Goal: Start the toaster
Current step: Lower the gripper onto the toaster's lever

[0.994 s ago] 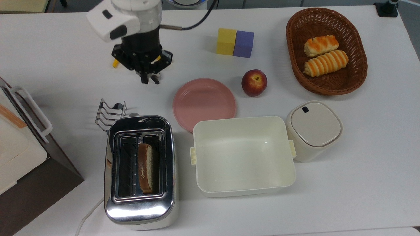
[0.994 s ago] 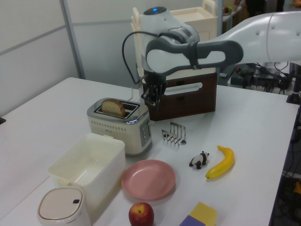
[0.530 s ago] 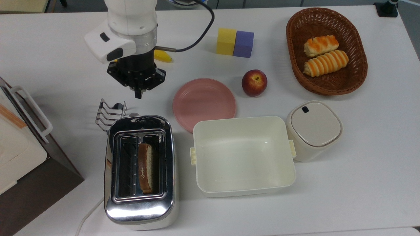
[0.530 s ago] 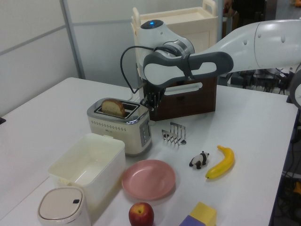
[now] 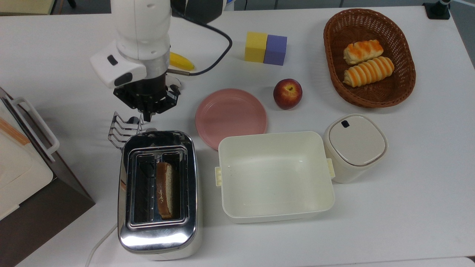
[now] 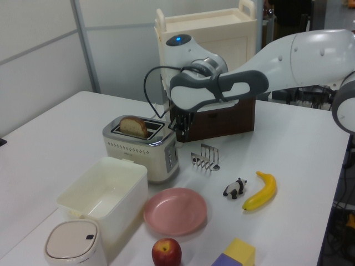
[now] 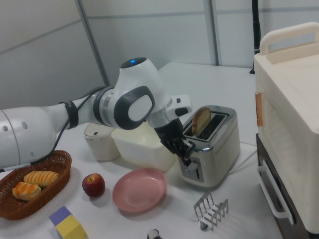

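The chrome toaster (image 5: 157, 193) stands at the top view's lower left, with a white cord trailing off its near end. A slice of bread (image 5: 164, 189) stands high in one slot, showing above the toaster top in the left view (image 6: 133, 127) and the right view (image 7: 201, 121). My gripper (image 5: 146, 116) points down with its fingers together and nothing held. It hangs just off the toaster's control end (image 7: 194, 172), close above that end panel (image 6: 172, 158). In the right view the gripper (image 7: 187, 154) sits in front of the toaster's control end.
A wire toast rack (image 5: 124, 129) stands right under the gripper's left side. A pink plate (image 5: 231, 115), a cream tub (image 5: 274, 174), an apple (image 5: 287, 93) and a banana (image 5: 181, 61) lie nearby. A white-and-brown boxy appliance (image 5: 22, 163) sits at the top view's left edge.
The arm has carried the shut gripper down and slightly left in the top view, from beside the banana to the toaster's control end. The toaster and bread are unmoved.
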Controlling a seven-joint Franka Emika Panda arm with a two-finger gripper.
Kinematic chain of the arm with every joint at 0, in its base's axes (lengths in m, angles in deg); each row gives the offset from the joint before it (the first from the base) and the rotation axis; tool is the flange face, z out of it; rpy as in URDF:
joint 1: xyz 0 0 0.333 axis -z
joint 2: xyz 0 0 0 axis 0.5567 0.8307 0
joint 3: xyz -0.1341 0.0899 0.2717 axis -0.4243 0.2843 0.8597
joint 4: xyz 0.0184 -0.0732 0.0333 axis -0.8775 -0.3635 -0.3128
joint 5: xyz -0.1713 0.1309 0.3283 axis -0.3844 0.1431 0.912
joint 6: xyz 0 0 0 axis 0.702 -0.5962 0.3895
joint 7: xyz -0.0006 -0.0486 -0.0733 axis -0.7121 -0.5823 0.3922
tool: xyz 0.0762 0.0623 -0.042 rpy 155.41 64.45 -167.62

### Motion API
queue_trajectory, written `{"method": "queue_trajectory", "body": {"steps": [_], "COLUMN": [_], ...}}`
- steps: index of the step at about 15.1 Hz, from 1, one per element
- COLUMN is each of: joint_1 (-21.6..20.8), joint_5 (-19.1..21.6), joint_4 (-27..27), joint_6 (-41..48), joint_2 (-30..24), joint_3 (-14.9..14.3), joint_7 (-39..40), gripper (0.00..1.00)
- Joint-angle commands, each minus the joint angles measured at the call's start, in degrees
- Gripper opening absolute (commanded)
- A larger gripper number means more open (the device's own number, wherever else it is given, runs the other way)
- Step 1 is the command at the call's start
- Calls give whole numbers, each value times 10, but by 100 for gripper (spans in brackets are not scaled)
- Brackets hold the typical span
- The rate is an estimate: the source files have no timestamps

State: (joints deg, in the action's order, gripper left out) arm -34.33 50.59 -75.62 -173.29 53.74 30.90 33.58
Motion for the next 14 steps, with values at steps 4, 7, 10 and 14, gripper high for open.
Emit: {"method": "queue_trajectory", "body": {"steps": [4, 7, 10, 14], "joint_1": [-6, -6, -6, -3], "joint_5": [-19, -21, -24, -26], "joint_4": [-2, -2, -3, -3], "joint_6": [-21, -22, -41, -41], "joint_2": [18, 20, 21, 21], "joint_3": [-7, -7, -7, -3], "joint_7": [3, 3, 3, 4], "gripper": [0, 0, 0, 0]}}
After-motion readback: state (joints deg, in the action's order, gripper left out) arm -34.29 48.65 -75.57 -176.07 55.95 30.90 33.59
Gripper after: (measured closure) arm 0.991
